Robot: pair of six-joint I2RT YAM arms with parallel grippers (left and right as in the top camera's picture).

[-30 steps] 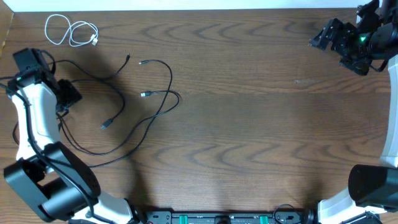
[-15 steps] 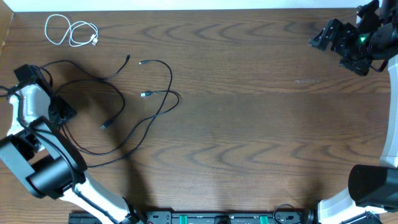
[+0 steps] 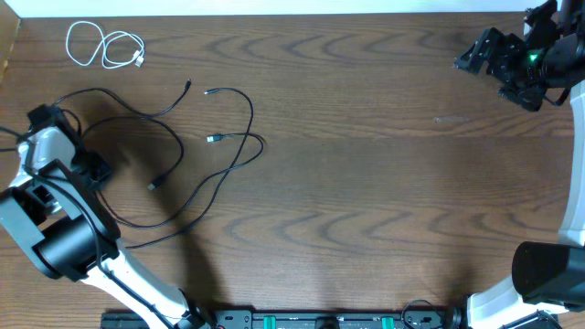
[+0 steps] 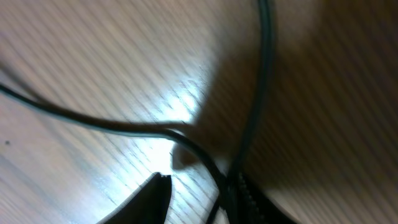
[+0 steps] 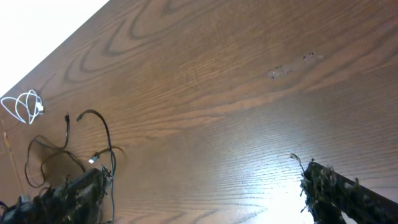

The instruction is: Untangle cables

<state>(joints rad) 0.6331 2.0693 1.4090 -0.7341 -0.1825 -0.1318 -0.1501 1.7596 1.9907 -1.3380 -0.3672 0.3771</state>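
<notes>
Bright even light, cables blurred close-up (glare patch beside)

1. The table is brown wood with bold grain, smooth, with a soft sheen under the light.
2. The black cables have smooth, matt, plastic-looking jackets.
3. The white cable looks smooth and plastic-coated.
4. My left pincer has dark matt fingers, one ribbed inside.
5. My left arm's shell is smooth white plastic.
</notes>
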